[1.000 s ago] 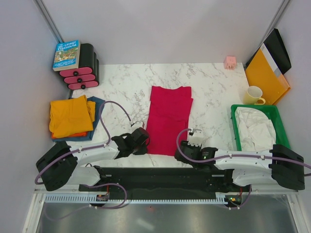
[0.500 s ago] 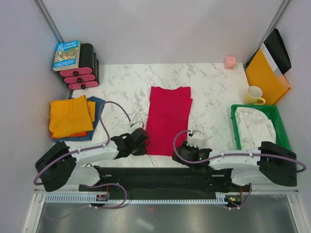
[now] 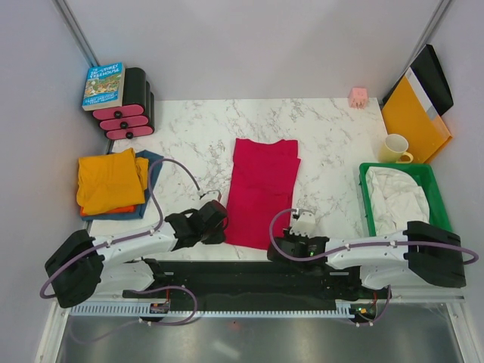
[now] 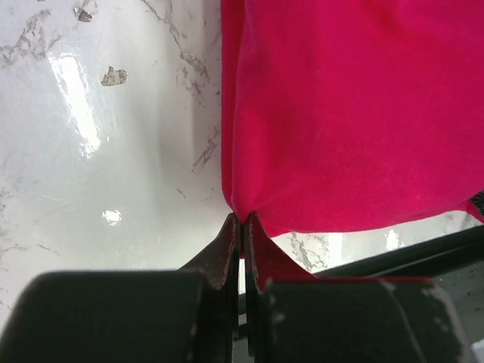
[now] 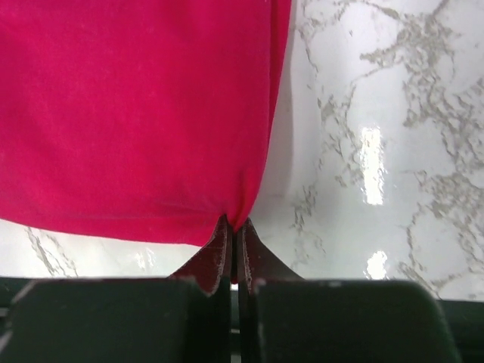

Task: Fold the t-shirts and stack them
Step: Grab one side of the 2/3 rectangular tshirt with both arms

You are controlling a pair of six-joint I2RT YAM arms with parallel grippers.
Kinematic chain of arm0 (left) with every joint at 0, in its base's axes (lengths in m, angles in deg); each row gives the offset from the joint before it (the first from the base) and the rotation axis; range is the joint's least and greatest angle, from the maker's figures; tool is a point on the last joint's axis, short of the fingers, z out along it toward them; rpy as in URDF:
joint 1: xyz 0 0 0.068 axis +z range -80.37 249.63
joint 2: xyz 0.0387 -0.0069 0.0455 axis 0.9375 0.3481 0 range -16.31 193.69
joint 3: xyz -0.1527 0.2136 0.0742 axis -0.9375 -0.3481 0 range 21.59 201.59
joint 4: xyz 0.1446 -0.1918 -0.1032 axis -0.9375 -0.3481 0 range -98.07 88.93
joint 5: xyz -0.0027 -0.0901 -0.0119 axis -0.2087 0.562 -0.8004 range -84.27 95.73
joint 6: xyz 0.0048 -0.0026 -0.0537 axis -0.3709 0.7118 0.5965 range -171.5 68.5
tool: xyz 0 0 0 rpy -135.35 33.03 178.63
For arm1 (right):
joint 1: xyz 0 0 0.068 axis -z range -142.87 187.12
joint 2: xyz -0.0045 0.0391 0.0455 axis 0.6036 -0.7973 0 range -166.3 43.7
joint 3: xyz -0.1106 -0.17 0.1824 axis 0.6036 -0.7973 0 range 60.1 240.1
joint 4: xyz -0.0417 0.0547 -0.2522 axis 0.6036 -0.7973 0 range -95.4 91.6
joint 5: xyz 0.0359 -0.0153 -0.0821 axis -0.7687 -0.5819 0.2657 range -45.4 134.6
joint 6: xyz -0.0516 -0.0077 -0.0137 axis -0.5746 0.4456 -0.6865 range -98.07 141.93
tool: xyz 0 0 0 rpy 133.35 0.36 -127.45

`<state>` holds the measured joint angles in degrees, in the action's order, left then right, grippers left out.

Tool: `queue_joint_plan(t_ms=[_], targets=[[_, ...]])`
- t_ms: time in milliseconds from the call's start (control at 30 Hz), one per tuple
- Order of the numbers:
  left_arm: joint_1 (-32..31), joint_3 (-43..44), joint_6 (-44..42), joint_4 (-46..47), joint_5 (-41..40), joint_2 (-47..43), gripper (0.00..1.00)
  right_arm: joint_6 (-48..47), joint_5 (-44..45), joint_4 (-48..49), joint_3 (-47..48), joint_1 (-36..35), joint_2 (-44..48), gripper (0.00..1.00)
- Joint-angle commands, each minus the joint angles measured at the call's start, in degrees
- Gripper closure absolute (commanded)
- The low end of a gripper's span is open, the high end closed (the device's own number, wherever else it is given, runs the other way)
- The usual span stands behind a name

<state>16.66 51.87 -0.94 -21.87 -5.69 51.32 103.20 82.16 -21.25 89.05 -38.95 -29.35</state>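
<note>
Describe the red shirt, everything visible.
The red shirt is plain crimson, soft-looking fabric, folded lengthwise into a long narrow strip, with layered edges showing at its far end. It lies flat in the middle of the marble table, its long axis running away from the arms. The left gripper has its jaws shut on the near left corner and the right gripper on the near right corner, puckering the cloth there.

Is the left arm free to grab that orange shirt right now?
Probably not yet: its claw is pinching the red shirt's near corner. The orange shirt sits to its left, uncovered.
</note>
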Motion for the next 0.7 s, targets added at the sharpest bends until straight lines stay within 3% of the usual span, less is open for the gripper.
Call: queue_joint_plan(t_ms=[0, 200, 500, 667], targets=[[-0.55, 1.18, 0.32, -2.93, -1.58, -4.87, 0.98, 1.61, 2.33, -10.45, 2.59, -2.59, 1.95, 1.0], [-0.56, 6.62, -1.26, -6.36, -4.14, -8.48, 0.98, -1.38, 9.98, -17.13, 12.25, -3.12, 3.18, 1.0], [-1.26, 11.98, -1.96, -7.77, -5.37, -9.45, 0.98, -2.61, 17.8, -24.07, 19.2, -2.85, 7.84, 1.0], [-1.35, 18.82, -5.11, -7.94, -7.82, -7.17, 0.98, -5.86, 20.09, -25.49, 22.2, 0.83, 9.69, 1.0]])
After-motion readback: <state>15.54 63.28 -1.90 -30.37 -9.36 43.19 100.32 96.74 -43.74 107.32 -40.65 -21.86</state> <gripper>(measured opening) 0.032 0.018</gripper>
